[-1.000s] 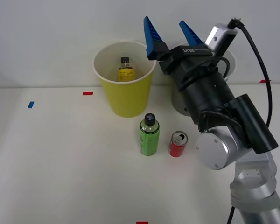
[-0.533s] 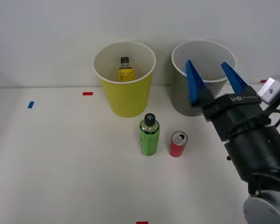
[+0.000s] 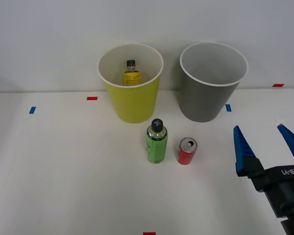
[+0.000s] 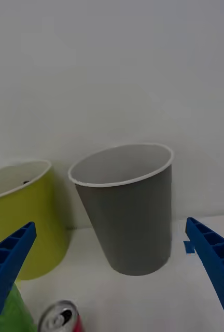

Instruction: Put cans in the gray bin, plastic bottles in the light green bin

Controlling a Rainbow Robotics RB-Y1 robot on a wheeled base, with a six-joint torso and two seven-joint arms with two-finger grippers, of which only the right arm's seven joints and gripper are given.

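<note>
Looks like a lab test bench. A bare white table (image 3: 63, 171) against a blank wall (image 3: 49, 29), with coloured tape marks (image 3: 92, 98) stuck on it.

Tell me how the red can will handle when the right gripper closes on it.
The red can stands upright and short, so it probably won't tip easily. Its tab looks opened, so it may be empty: light and easily dented. The open right gripper looks wide enough to straddle it.

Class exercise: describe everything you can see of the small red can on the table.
The red can is short, with a silver top and pull tab. It stands upright on the white table, just right of the green bottle and in front of the gray bin. Nothing grips it; it looks like painted metal.
</note>
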